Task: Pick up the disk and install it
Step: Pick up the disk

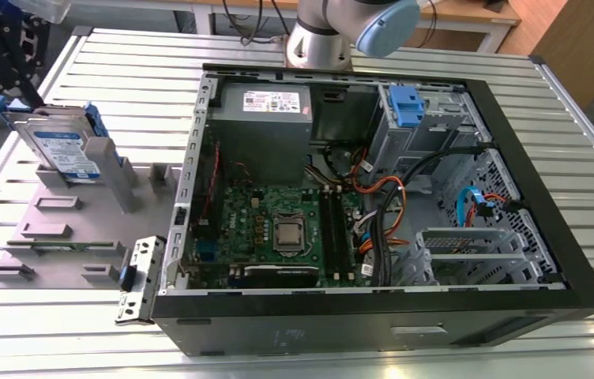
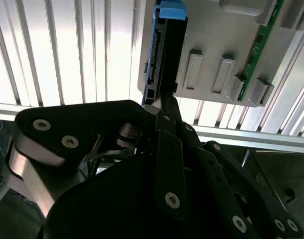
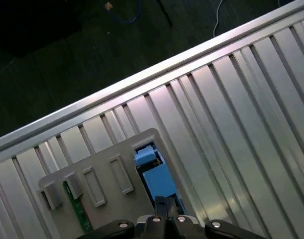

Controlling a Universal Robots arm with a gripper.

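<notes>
Left of the open computer case [image 1: 381, 332] in the exterior view, the disk [image 1: 65, 148] stands on edge in a grey holder [image 1: 54, 237] on the ribbed metal tabletop [image 1: 118, 63]. The hand [image 3: 165, 200], clenched, sits at its blue end. Dark floor [image 3: 52, 64] lies beyond.

One disk [image 1: 63, 150], one grey rack [image 1: 54, 237], one open computer case [image 1: 381, 335]. Inside, one power supply [image 1: 265, 118], one blue bracket [image 1: 407, 106], one processor [image 1: 288, 234].

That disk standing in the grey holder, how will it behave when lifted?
The disk has a metal body, so it is probably stiff and fairly heavy for its size. It stands on edge in the grey holder, so a sideways push may tip it. Its blue plastic frame looks smooth, perhaps slippery.
</notes>
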